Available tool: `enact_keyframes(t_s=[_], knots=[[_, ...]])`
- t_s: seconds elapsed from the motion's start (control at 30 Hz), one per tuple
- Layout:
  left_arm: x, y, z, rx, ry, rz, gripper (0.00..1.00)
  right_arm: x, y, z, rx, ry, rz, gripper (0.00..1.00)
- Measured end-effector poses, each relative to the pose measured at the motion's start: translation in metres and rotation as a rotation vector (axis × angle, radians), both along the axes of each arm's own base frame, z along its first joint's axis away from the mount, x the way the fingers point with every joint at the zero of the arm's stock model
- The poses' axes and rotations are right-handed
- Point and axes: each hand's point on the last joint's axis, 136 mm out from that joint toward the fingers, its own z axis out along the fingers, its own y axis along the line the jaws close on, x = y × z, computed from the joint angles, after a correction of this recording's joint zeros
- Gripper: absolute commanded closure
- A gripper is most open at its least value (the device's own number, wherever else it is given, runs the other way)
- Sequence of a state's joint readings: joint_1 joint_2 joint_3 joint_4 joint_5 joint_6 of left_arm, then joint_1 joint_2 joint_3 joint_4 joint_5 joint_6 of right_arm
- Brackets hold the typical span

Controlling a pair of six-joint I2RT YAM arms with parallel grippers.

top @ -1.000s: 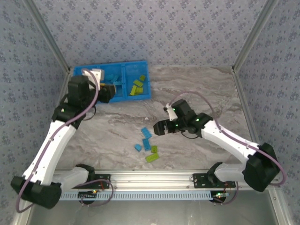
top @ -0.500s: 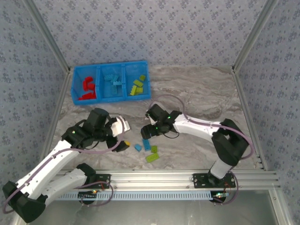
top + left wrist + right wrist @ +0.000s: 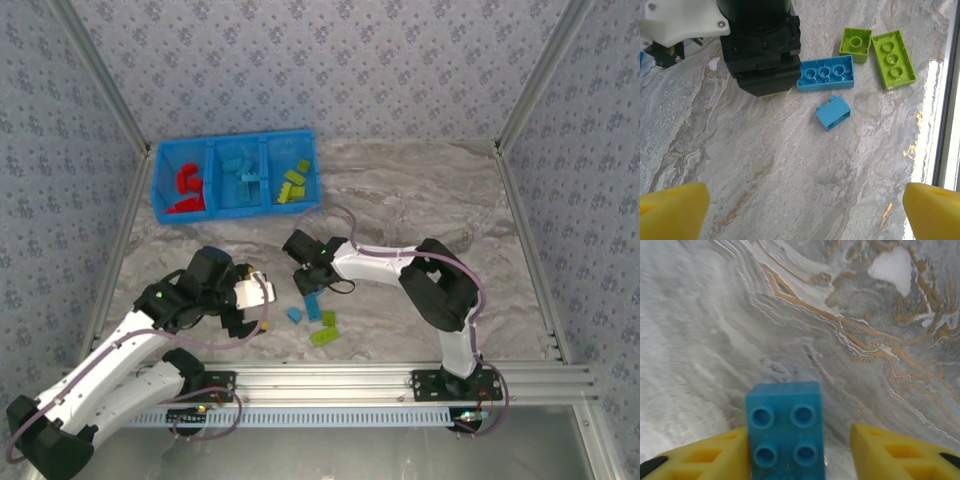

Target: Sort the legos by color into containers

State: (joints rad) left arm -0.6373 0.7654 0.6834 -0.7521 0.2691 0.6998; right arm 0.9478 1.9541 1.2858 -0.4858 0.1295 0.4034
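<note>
1. Nearest me, the left gripper [image 3: 801,215] hangs well above the marble table [image 3: 420,200], close to the near rail. Its fingers are spread wide with nothing between them, so I log it as released.
2. Just beyond it, four loose legos lie in a cluster on the table.
   - The small blue brick [image 3: 833,112] is tipped on its side, a little apart from the rest.
   - The long blue brick [image 3: 826,75] lies flat, studs down.
   - The small lime brick [image 3: 856,44] sits just beside the long blue brick's near corner.
   - The long lime brick [image 3: 892,59] lies next to the small lime one, on the rail side.
3. The right gripper [image 3: 797,450] is down at the table, just beside the other end of the long blue brick. Its yellow fingers straddle a blue studded brick [image 3: 785,420] that lies studs up. One finger touches the brick's side, and a strip of table shows between the brick and the other finger. I read that as not clamped.
4. Farthest out, the bin [image 3: 240,213] sits at the far left of the table, well apart from both grippers. It holds red bricks [image 3: 187,185] in the left compartment, blue bricks [image 3: 243,178] in the middle and lime bricks [image 3: 293,180] in the right.
</note>
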Motion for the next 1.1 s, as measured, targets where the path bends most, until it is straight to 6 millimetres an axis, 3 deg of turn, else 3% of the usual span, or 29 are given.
enact_keyframes(t_s=[0.13,0.37,0.43,0.57,0.73,0.87,1.0,1.1], knots=[[-0.005,0.002,-0.008,0.013,0.002,-0.023,0.01,0.004,0.0,0.001,-0.008,-0.011,-0.011,0.73],[-0.015,-0.004,-0.011,-0.026,-0.021,-0.107,0.01,0.005,-0.004,0.013,-0.001,-0.023,-0.03,0.75],[-0.02,-0.006,-0.008,-0.062,-0.051,-0.143,0.01,0.008,-0.004,0.03,0.024,-0.048,-0.029,0.76],[-0.022,-0.01,-0.002,-0.129,-0.102,-0.161,0.01,0.021,0.002,0.088,0.145,-0.158,-0.001,0.76],[0.02,-0.004,0.021,-0.25,-0.23,0.045,0.01,0.055,0.029,0.17,0.343,-0.371,0.044,0.76],[0.068,0.03,0.062,-0.394,-0.36,0.355,0.01,0.096,0.06,0.214,0.446,-0.514,0.067,0.76],[0.098,0.071,0.095,-0.505,-0.456,0.629,0.01,0.139,0.097,0.229,0.497,-0.602,0.093,0.76],[0.112,0.092,0.094,-0.507,-0.462,0.778,0.01,0.165,0.122,0.218,0.503,-0.613,0.118,0.75]])
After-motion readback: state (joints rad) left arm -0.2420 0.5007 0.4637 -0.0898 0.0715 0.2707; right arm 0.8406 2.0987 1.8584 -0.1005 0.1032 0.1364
